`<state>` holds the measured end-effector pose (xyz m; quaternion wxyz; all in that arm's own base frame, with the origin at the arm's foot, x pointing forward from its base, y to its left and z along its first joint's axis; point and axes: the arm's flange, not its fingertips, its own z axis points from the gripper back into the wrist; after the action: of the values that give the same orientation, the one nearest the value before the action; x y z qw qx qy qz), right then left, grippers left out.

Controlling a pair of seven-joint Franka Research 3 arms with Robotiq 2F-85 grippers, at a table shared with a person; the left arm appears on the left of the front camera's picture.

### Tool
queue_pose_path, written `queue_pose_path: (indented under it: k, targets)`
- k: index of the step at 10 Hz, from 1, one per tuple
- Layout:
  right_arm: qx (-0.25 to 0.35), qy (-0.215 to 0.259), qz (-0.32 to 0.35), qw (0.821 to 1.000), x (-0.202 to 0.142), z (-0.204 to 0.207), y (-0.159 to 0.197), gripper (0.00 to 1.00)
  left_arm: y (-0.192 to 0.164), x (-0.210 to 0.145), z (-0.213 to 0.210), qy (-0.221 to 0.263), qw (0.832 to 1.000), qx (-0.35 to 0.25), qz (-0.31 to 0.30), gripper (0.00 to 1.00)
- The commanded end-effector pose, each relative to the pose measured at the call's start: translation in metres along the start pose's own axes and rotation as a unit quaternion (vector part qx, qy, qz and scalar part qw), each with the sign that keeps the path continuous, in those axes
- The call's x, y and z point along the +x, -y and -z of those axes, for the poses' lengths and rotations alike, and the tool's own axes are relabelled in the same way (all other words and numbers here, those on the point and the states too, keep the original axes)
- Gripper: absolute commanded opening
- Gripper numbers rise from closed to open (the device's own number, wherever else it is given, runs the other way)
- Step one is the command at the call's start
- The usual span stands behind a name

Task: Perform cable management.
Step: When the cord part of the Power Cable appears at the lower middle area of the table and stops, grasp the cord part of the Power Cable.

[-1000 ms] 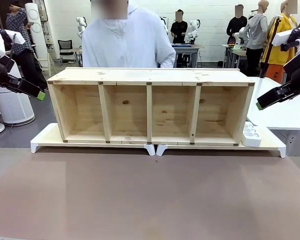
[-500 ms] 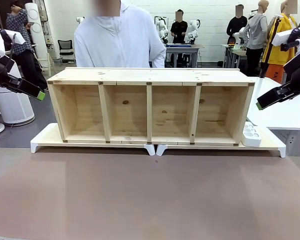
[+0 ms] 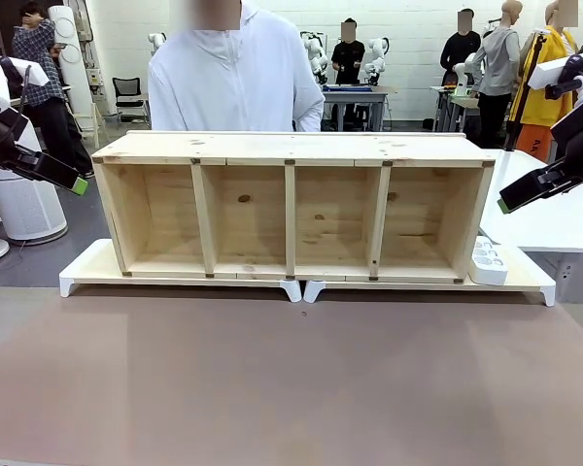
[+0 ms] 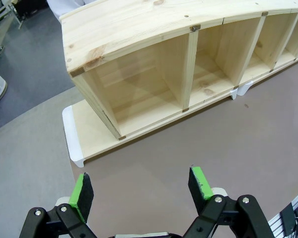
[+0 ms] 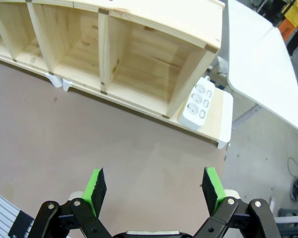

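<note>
Light: we find all three views bright, white and even, lit from overhead.

Shadows: we note soft shade inside the shelf [image 3: 291, 209] bays, darkest just under the top board, and a thin dark line beneath the base [image 3: 87, 267]. Beyond the left jaws, the nearest bay's side wall is dimmer than its floor.

Glare: we see a faint sheen on the brown table [image 3: 291, 388]. The white side table [image 5: 258, 59] beyond the right jaws is nearly washed out.

Distortion: both wrist views bow the shelf's straight edges, most strongly toward the corners.

Focus: we read the wood grain sharply, and the green pads [image 4: 81, 191] look saturated and evenly lit. The far room is slightly soft.
</note>
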<state>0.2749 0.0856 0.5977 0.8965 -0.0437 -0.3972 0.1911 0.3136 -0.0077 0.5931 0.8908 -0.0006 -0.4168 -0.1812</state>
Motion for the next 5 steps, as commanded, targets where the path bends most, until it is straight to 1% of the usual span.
queue_pose_path:
  k: [1, 5]
  targets:
    - [-0.002, 0.005, -0.007, 1.0, 0.0024, 0.0047, 0.0023, 1.0, -0.0007, 0.0014, 0.0013, 0.005, 1.0, 0.002, -0.004, 1.0]
    - [-0.002, 0.005, -0.007, 1.0, 0.0024, 0.0047, 0.0023, 1.0, -0.0007, 0.0014, 0.0013, 0.005, 1.0, 0.002, -0.004, 1.0]
